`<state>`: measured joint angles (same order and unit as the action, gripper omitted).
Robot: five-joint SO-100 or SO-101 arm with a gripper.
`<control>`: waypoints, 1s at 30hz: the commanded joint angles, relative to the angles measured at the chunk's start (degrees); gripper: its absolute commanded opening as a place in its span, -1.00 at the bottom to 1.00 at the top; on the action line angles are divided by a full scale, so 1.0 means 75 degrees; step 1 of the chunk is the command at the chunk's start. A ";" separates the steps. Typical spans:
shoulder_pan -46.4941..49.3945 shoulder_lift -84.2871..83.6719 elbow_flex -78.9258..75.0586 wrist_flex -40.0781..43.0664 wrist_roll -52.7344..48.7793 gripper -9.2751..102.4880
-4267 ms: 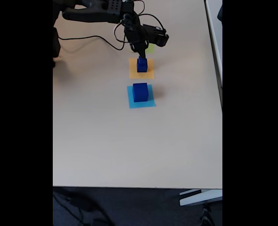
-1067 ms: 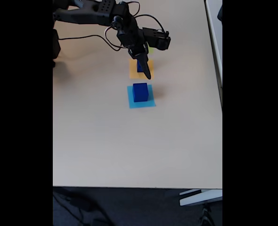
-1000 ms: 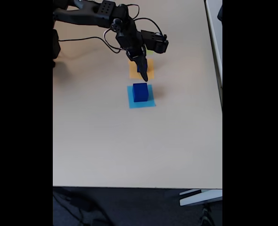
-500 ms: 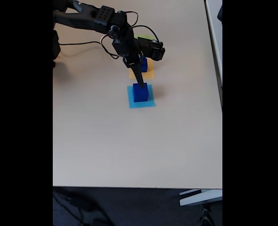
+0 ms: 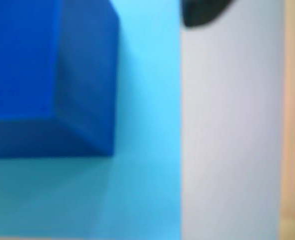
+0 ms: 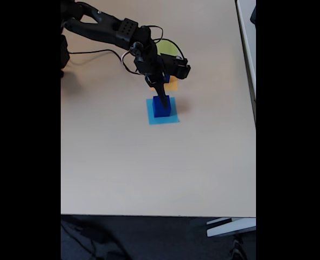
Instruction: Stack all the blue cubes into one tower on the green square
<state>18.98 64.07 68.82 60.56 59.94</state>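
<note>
Fingers (image 6: 159, 95) reach down onto the large blue cube (image 6: 161, 106), which sits on the light-blue square (image 6: 172, 118) on the worktop (image 6: 122, 162); they are wide open. Green square (image 6: 165, 47) lies further back, behind the arm

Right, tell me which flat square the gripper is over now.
The light-blue square, nearest the camera in the fixed view, with a blue cube on it. The gripper is at that cube; the orange square and green square lie behind.

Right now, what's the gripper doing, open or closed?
Gripper: down at the blue cube on the light-blue square; jaws wide open.
</note>
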 commanded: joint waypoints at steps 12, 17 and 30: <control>0.0258 -0.0270 -0.0410 -0.0340 -0.0434 0.02; 0.0469 -0.0340 -0.0410 -0.0410 -0.0645 0.02; 0.0586 -0.0621 -0.0410 -0.0703 -0.0762 -0.04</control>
<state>23.03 58.62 68.73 56.16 54.49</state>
